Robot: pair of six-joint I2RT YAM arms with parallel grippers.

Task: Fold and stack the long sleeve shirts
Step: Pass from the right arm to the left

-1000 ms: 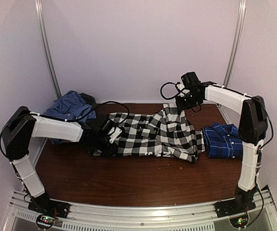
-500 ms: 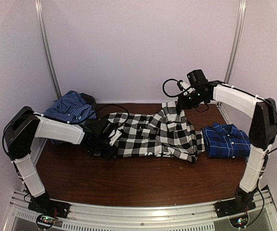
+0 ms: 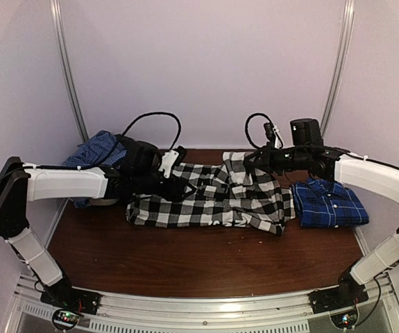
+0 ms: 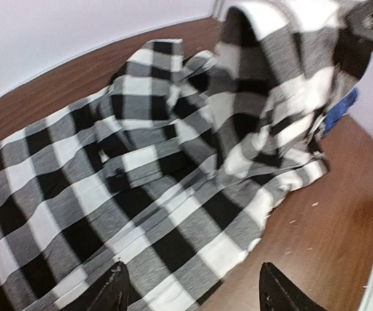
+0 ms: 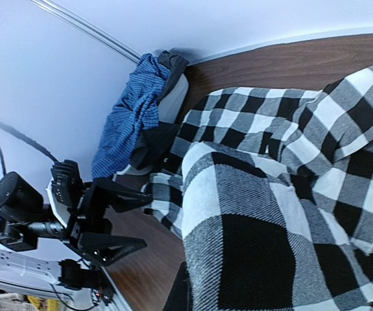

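Note:
The black-and-white check shirt (image 3: pixel 213 200) lies spread across the middle of the table, and fills the left wrist view (image 4: pixel 141 168). My right gripper (image 3: pixel 255 161) is shut on its far upper edge and holds that part lifted. The cloth (image 5: pixel 283 214) drapes over the jaws, with one finger (image 5: pixel 187 291) showing. My left gripper (image 3: pixel 177 182) is open and empty just above the shirt's left part, its fingertips (image 4: pixel 116 285) wide apart. It also shows in the right wrist view (image 5: pixel 137 223). The royal blue shirt (image 3: pixel 331 201) lies folded at the right.
A crumpled blue striped garment (image 3: pixel 98 156) with a black cloth piece sits on a white rounded object (image 5: pixel 173 97) at the far left corner. Grey walls stand close behind and at both sides. Bare brown table (image 3: pixel 206 260) lies in front of the shirt.
My left gripper has risen off the shirt's left end and moved back and to the right, now open. My right arm has swung outward and lower, still holding the shirt's upper edge.

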